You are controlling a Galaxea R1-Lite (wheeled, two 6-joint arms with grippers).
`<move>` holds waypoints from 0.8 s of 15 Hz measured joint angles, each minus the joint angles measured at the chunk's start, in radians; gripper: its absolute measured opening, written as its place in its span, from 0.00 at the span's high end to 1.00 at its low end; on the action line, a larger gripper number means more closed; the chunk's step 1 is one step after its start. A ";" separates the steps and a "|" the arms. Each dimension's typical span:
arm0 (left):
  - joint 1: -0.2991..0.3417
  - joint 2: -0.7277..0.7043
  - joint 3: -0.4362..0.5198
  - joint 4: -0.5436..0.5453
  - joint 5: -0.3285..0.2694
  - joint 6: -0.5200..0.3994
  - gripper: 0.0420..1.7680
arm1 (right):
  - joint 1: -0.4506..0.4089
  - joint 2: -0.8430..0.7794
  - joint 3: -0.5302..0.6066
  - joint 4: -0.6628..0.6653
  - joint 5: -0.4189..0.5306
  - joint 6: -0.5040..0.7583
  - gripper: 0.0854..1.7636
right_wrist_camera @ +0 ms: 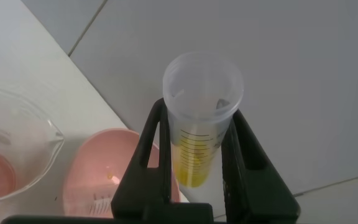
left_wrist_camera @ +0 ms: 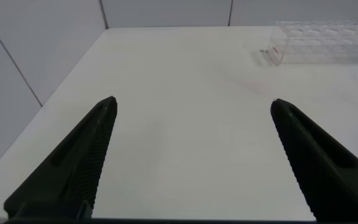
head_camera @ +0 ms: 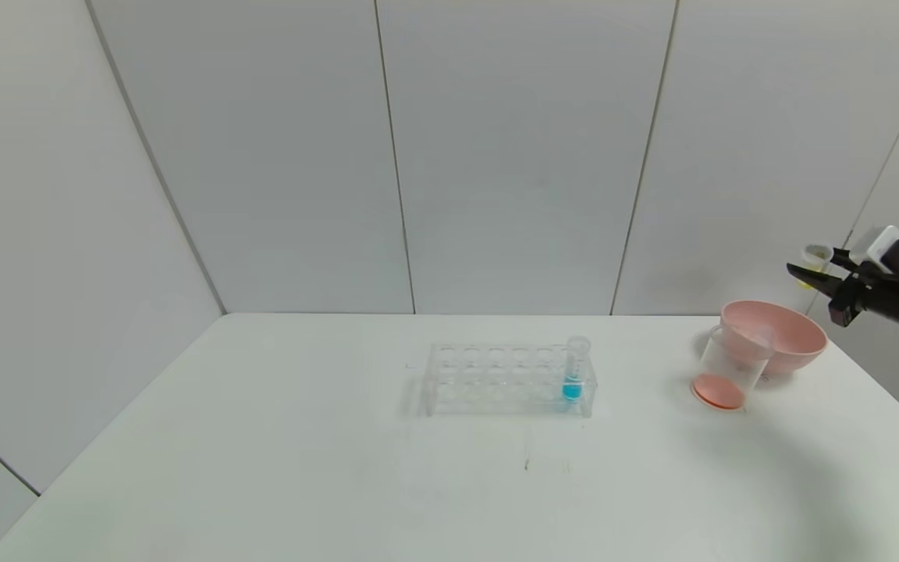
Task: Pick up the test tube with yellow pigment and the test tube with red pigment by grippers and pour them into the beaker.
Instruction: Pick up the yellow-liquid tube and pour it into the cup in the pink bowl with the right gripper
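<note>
- Your right gripper [head_camera: 808, 273] is hanging high at the far right edge of the desk [head_camera: 262, 468], beyond and above the pink round bowl [head_camera: 789, 332].
- Its black jaws are clamping the small slim clear test tube with yellow pigment [right_wrist_camera: 197, 134]; in the right wrist view the two black fingers [right_wrist_camera: 151, 155] are pressing on either side of the tube's barrel, and its round rim is standing clear above them.
- The yellow liquid is sitting in the tube's closed end, pointing down, so the tube appears to be holding its load rather than spilling it.
- The relation your next move is turning on: the clear round plastic beaker [head_camera: 730, 367], with a layer of red-orange liquid already in its bottom, is standing on the desk just in front of the pink bowl, below the jaws and toward the desk's middle from them.
- The tube's long axis is running across the fingers, mouth up, so I judge you are needing to carry the mouth down and inward over the beaker's rim, then tip it.
- Your left gripper [left_wrist_camera: 191, 155] is idling over bare desk, jaws spread wide and gripping nothing, well apart from the clear many-holed rack [head_camera: 508, 378].
- The right arm is by far the nearer one to the beaker.
</note>
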 joint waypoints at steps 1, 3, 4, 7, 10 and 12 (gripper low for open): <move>0.000 0.000 0.000 0.000 0.000 0.000 0.00 | 0.003 0.007 0.004 -0.003 0.002 -0.028 0.74; 0.000 0.000 0.000 0.000 0.000 0.000 0.00 | 0.004 0.016 0.007 -0.003 0.018 -0.117 0.74; 0.000 0.000 0.000 0.000 0.000 0.000 0.00 | 0.004 0.019 0.007 -0.004 0.040 -0.170 0.74; 0.000 0.000 0.000 0.000 0.000 0.000 0.00 | 0.002 0.021 0.019 -0.038 0.071 -0.291 0.74; 0.000 0.000 0.000 0.000 0.000 0.000 0.00 | 0.011 0.022 0.053 -0.110 0.072 -0.394 0.74; 0.000 0.000 0.000 0.000 0.000 0.000 0.00 | 0.025 0.023 0.087 -0.161 0.071 -0.437 0.74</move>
